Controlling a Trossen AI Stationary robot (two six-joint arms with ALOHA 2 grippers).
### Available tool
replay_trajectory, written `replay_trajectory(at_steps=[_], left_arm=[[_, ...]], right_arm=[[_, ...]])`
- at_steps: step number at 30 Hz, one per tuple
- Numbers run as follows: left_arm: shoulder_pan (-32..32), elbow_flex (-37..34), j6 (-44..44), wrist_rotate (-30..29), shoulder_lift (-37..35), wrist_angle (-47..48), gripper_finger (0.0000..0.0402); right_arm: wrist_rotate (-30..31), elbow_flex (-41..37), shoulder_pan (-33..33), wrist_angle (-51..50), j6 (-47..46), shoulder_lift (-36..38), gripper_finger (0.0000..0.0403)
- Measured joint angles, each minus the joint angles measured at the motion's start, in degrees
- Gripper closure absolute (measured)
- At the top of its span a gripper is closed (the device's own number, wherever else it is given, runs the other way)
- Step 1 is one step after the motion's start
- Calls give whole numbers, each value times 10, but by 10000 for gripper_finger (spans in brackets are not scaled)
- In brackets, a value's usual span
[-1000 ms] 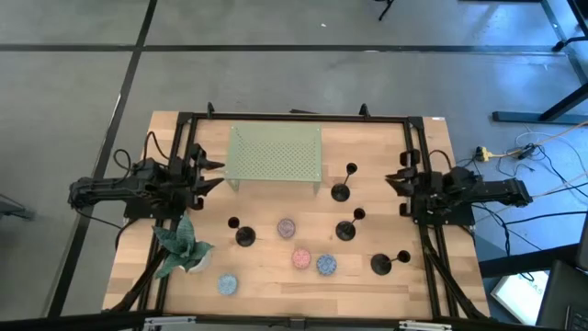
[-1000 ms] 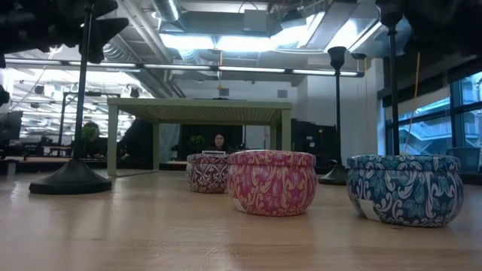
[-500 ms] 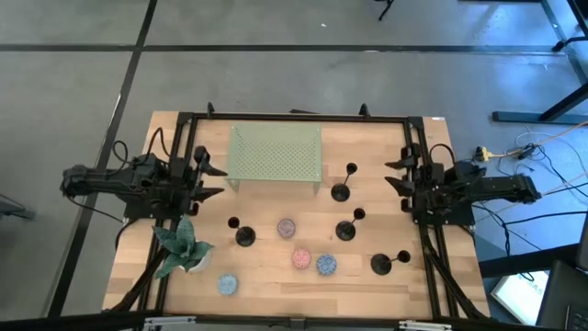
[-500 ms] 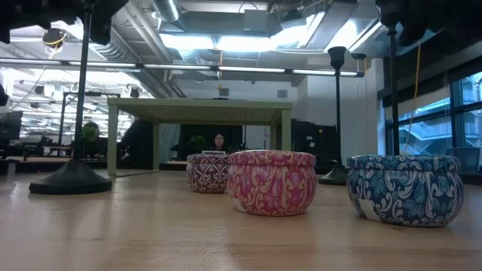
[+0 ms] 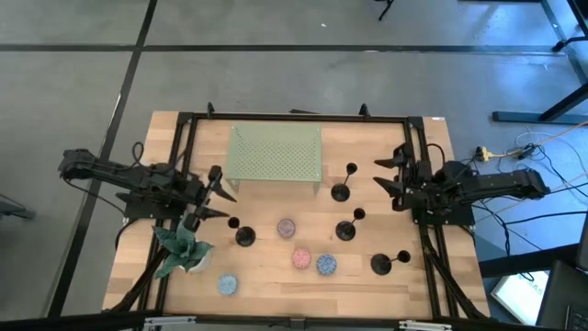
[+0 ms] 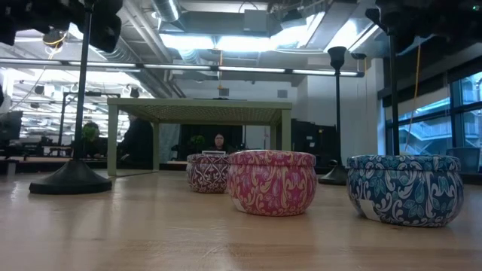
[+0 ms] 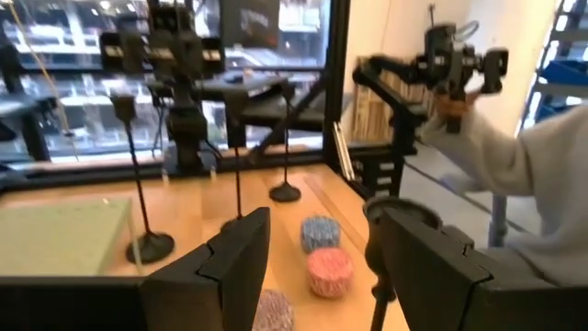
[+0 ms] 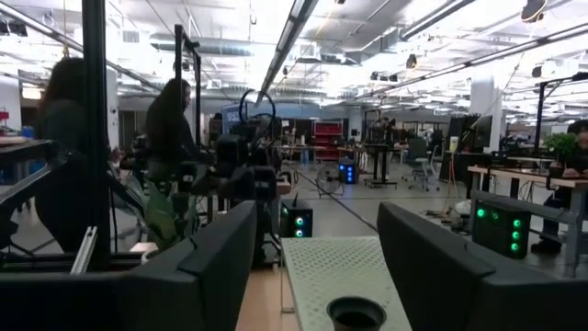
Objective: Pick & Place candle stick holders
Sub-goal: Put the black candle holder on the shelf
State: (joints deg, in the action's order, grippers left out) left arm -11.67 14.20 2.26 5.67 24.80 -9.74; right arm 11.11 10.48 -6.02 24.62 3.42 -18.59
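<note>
Several black candle stick holders stand upright on their round bases on the wooden table. One (image 5: 244, 236) is at the left, one (image 5: 340, 193) is by the green stand, and two (image 5: 345, 230) (image 5: 380, 265) are nearer on the right. My left gripper (image 5: 219, 195) is open just left of the left holder. That holder's cup (image 7: 395, 210) shows beside one finger, and I cannot tell whether they touch. My right gripper (image 5: 384, 176) is open and points at the holder by the stand. That holder's cup (image 8: 356, 313) shows ahead, between the fingers.
A green perforated stand (image 5: 276, 154) sits at the far middle. Small round candles (image 5: 287, 226) (image 5: 301, 258) (image 5: 326, 265) lie among the holders, and one more (image 5: 227, 285) is near the front left. A potted plant (image 5: 182, 248) stands just nearer than my left gripper. A person's sleeve (image 7: 542, 184) shows beyond the table.
My left gripper has swung out toward the table's right and near edge, up to the left holder. My right gripper has edged toward the table's left, toward the holder by the green stand, and its fingers have opened. No holder has moved.
</note>
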Motion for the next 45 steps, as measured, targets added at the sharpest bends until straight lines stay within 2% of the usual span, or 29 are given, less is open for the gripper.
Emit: replay_trajectory(at_steps=[5, 12, 27, 45], left_arm=[[-18, 0, -9, 21, 28, -36, 199], [-25, 0, -30, 25, 30, -60, 199], [-25, 0, -5, 36, 89, -105, 199], [-25, -1, -60, 45, 78, -136, 199]], right_arm=[[0, 0, 0, 18, 0, -4, 174], [-2, 0, 0, 18, -2, -4, 174], [-2, 0, 0, 18, 0, -4, 174], [-2, 0, 0, 17, -1, -4, 174]])
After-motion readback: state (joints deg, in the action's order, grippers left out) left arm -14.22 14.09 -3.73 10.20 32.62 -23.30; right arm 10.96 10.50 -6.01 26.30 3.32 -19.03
